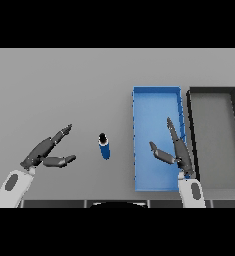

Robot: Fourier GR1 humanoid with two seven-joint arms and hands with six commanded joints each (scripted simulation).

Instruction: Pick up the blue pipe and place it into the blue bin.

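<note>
Two hands in view, both with fingers straight and spread, neither holding anything. The right hand (175, 150) hovers over the blue bin (156, 100), near the bin's right wall. The left hand (48, 150) hovers above the desk (64, 80), well apart from everything else.

The blue pipe (105, 146) sits on the desk between the two hands, just outside the bin's left wall, to the left of the right hand and to the right of the left hand. It appears to stand roughly upright, its dark open end facing up, long axis near vertical and leaning slightly away from the robot; exact tilt is hard to tell.

A dark bin (216, 92) lies to the right of the right hand, beside the blue one.

Step in hand, by judgement: reach and grasp, not yet begun. The left hand is nearer. Best approach: come in from the side, thumb and fingers either side of the pipe's body, close around mid-height so it does not tip.
</note>
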